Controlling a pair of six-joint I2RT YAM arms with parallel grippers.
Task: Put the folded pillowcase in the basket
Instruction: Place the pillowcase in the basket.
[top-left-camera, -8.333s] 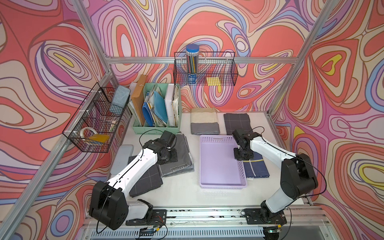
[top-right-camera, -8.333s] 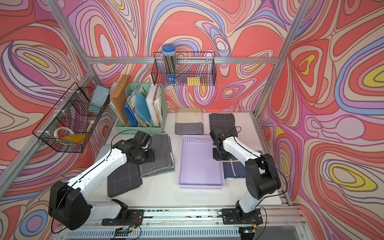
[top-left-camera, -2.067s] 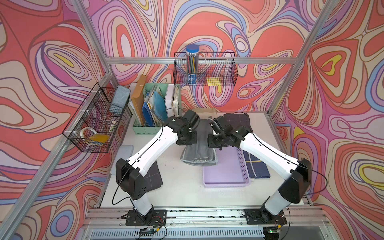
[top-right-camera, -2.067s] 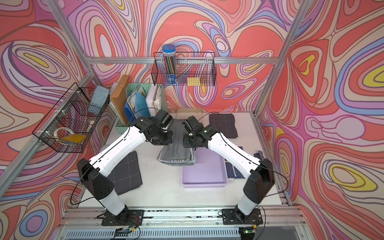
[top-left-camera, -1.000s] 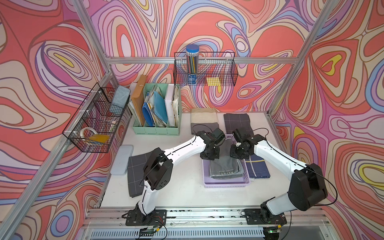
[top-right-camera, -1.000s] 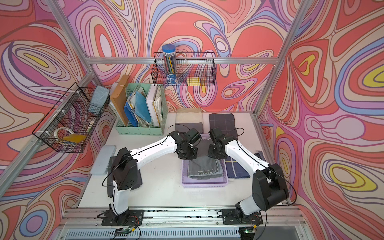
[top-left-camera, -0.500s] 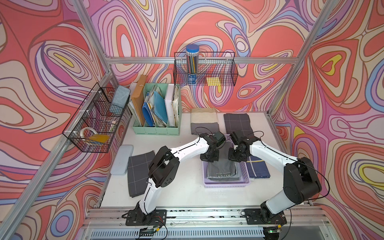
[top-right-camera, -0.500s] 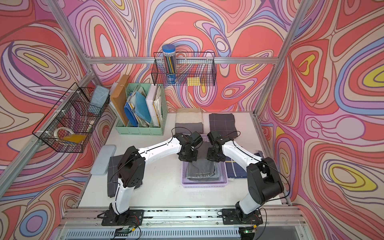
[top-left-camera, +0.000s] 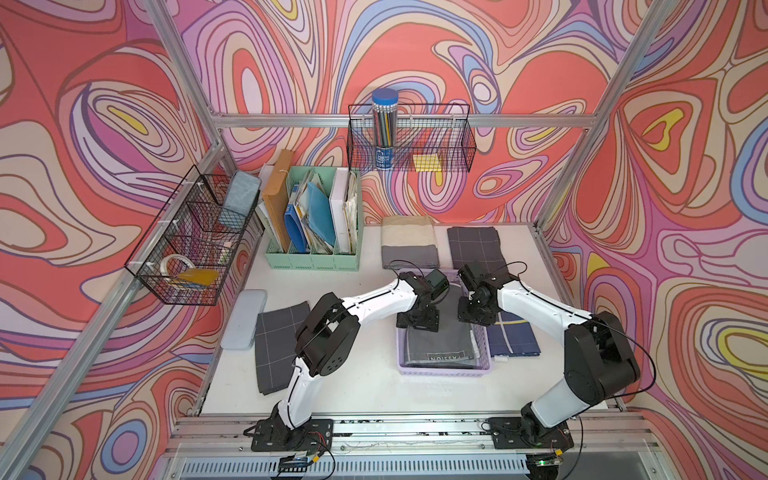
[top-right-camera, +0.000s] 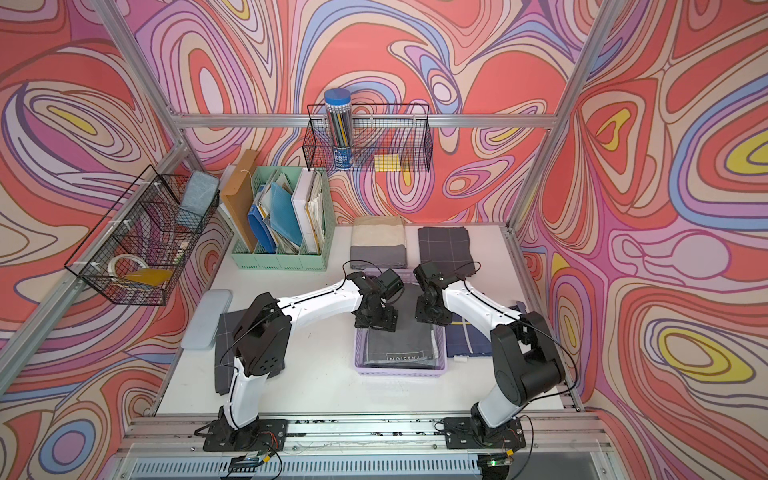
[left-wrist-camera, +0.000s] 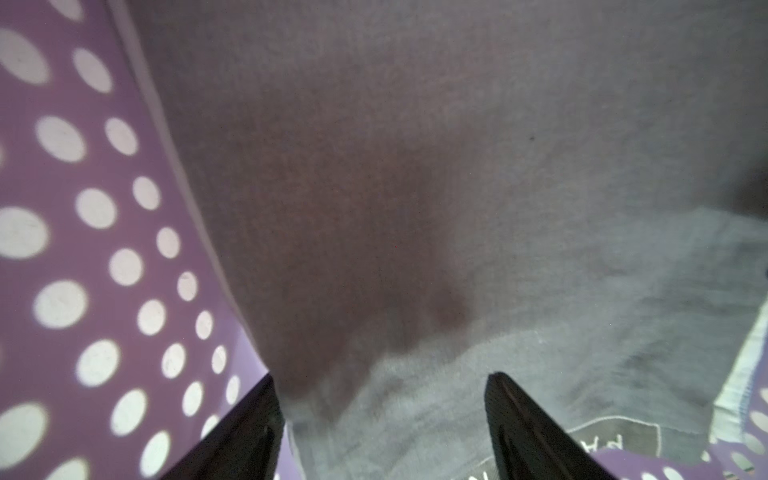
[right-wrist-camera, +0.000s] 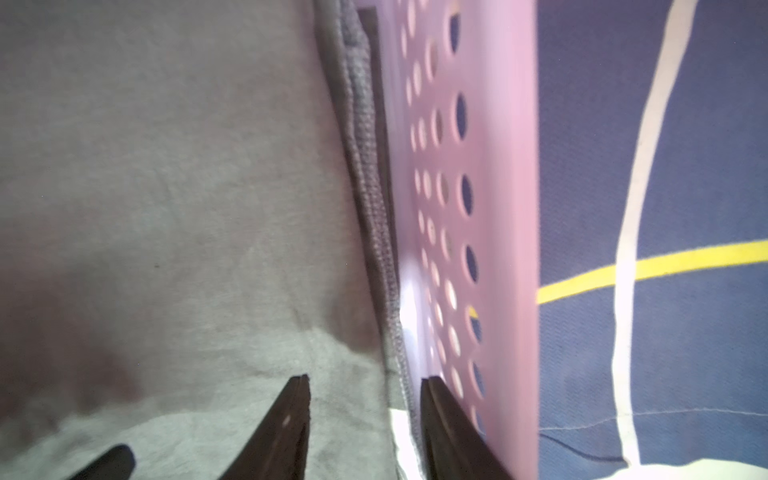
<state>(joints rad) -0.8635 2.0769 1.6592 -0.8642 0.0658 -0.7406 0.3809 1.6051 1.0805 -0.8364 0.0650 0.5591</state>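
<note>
**A:** What did the pillowcase look like?

**B:** It was soft grey woven cloth, folded into a flat rectangle. A darker sewn patch with pale letters sat near its front edge. It lay inside the basket and covered most of the floor.

**A:** And the basket itself?

**B:** It was shallow, rectangular and made of lavender plastic, with round holes punched through its walls. It sat on the white table.

**A:** How were the grippers?

**B:** The left gripper hung low over the far left part of the cloth. Its black tapered fingers were spread wide, with nothing between them. The right gripper was low at the far right, close to the perforated wall. Its fingers also stood apart, and the cloth's layered, ribbed edge showed in the gap, unpinched.

**A:** Was anything beside the basket?

**B:** A navy cloth with thin yellow and white lines lay flat just outside the right wall.
</note>
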